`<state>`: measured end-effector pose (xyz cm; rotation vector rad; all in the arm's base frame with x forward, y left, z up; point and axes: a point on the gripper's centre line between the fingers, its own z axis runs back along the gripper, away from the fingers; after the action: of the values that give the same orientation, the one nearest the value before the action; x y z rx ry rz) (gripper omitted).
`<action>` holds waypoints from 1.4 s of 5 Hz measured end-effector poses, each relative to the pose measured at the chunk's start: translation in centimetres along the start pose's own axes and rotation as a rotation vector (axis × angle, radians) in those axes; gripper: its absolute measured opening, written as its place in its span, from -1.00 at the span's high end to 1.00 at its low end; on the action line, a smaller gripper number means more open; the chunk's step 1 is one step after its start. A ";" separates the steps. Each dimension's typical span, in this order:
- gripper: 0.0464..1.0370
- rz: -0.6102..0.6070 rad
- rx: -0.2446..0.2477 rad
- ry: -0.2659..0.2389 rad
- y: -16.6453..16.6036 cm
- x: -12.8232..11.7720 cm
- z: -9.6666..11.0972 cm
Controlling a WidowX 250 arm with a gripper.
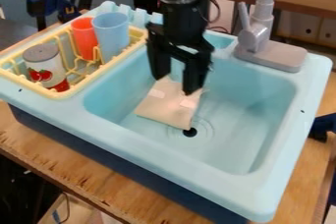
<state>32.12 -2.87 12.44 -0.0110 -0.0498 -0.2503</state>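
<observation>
The black gripper [175, 85] hangs over the left-centre of the light blue toy sink [253, 120], its two fingers spread apart with a gap between them. Just below the fingertips lies a beige, flat, roughly rectangular piece [164, 107] in the basin, its upper end partly hidden behind the gripper. One lower corner of the piece reaches the dark drain hole [189, 132]. Whether the fingertips touch the piece, I cannot tell.
Left of the basin, a yellow rack [80, 85] holds a can [44, 66] with red fruit on its label, an orange cup [84, 38] and a blue cup [112, 32]. A grey faucet [255, 36] rises behind the basin, right of the arm.
</observation>
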 end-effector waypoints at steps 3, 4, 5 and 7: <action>-0.93 0.052 0.046 0.031 1.1 1.9 -2.8; -0.93 0.080 0.061 0.051 1.8 1.8 -3.4; -0.93 0.102 0.087 0.057 2.5 1.6 -3.5; -0.93 0.078 0.001 0.060 1.4 -0.5 -4.1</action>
<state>32.19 -1.45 8.34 -0.0047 0.0106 -0.1730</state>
